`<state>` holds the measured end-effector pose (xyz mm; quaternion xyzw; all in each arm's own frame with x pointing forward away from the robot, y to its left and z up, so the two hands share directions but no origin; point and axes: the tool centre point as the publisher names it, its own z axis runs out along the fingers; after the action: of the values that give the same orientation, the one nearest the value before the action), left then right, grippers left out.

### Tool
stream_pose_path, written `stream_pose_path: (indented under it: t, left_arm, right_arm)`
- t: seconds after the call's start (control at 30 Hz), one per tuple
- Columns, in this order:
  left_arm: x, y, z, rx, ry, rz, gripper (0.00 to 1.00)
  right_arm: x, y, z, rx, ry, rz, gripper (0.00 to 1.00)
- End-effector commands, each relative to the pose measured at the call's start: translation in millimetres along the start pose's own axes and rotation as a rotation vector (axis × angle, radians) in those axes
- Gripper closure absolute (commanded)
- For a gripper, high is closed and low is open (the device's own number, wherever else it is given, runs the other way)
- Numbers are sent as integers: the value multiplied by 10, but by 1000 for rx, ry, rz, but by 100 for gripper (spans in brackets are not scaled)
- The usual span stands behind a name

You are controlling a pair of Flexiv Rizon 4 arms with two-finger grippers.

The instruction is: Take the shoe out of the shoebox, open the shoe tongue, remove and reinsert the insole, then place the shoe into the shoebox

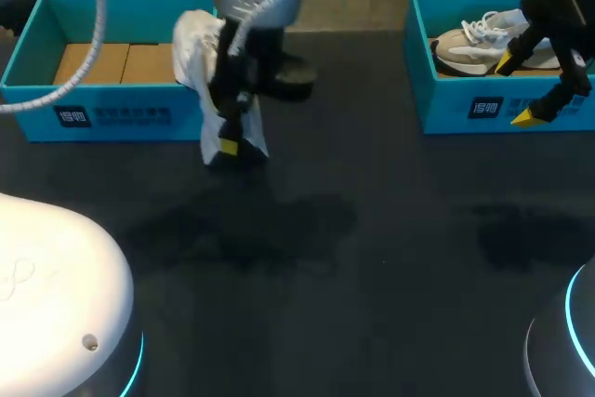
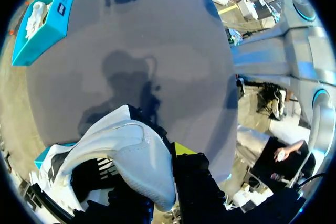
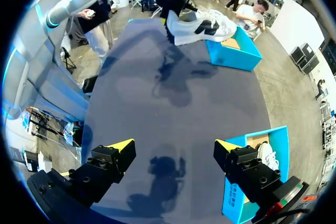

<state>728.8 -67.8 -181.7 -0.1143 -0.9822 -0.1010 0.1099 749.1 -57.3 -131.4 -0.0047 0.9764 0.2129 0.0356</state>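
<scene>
A white shoe with black side marks [image 1: 193, 58] hangs above the table just in front of the left teal shoebox [image 1: 112, 113], and my left gripper [image 1: 232, 141] is shut on it. Close up, the white shoe [image 2: 131, 150] fills the space between the left gripper's [image 2: 157, 182] fingers; only one yellow tip shows. A second shoe, beige and white [image 1: 474, 42], lies in the right teal shoebox [image 1: 483, 109]. Above that box's front wall my right gripper [image 1: 519, 90] stands open and holds nothing. From the right wrist, the right gripper [image 3: 173, 148] is open over the dark table, beside the right shoebox [image 3: 247, 182].
The left shoebox holds only its brown cardboard floor [image 1: 102, 62]. The dark table [image 1: 353, 258] stretches between the two boxes. White robot bases stand at the near left [image 1: 56, 295] and near right [image 1: 567, 341] corners.
</scene>
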Motion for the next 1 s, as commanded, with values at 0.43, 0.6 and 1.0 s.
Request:
stream_pose_path:
  t: [0.43,0.6,1.0]
  left_arm:
    - [-50,515,-331,-62,-16,-17,100]
    - [-50,515,-331,-62,-16,-17,100]
    - [-50,515,-331,-62,-16,-17,100]
  right_arm:
    - [-21,4,4,2,4,0,0]
    - [-21,4,4,2,4,0,0]
    - [-21,4,4,2,4,0,0]
